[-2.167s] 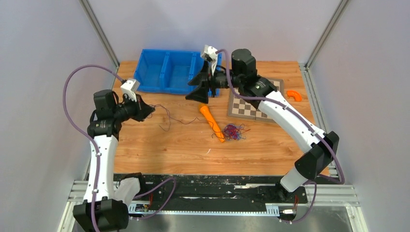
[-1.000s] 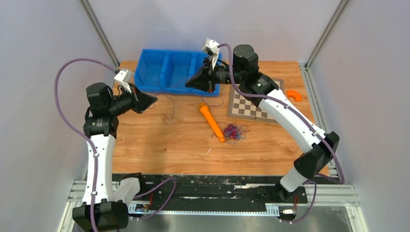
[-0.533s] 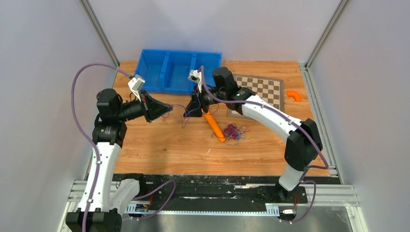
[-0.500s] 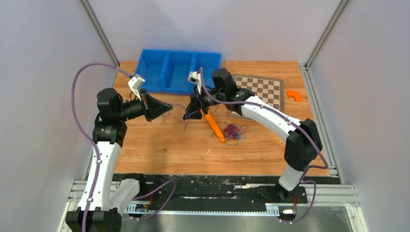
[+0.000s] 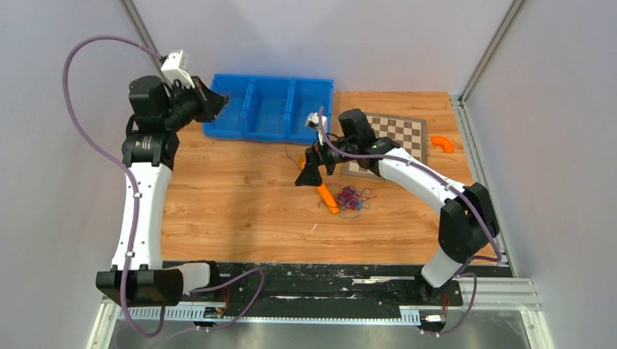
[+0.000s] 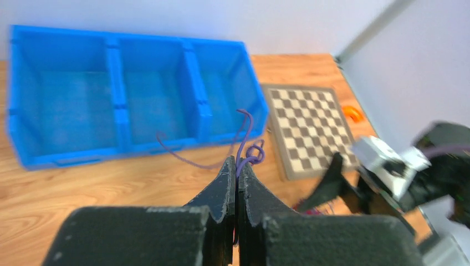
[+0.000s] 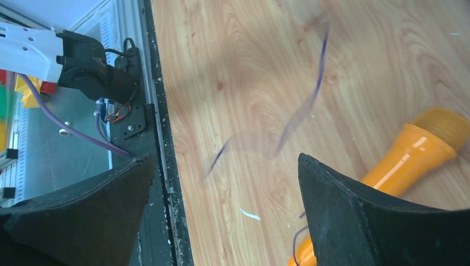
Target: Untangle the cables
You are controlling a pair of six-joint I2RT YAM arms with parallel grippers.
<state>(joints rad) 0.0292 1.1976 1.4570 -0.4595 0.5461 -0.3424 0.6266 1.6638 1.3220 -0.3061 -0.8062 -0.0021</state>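
My left gripper is raised at the far left, over the left end of the blue bin. In the left wrist view it is shut on a thin purple cable, which curls into a small knot just past the tips and trails off over the wood. My right gripper is open and empty, low over the table beside the orange handle. In the right wrist view a blurred purple strand hangs ahead of the wide-apart jaws. A red, blue and purple cable tangle lies on the wood.
A blue three-compartment bin stands at the back. A checkerboard mat lies at the right with an orange curved piece beyond it. An orange microphone-shaped object lies beside the tangle and also shows in the right wrist view.
My left arm has swung up and back to the left, carrying the purple cable away. My right gripper has moved right and down beside the orange object and now stands open.
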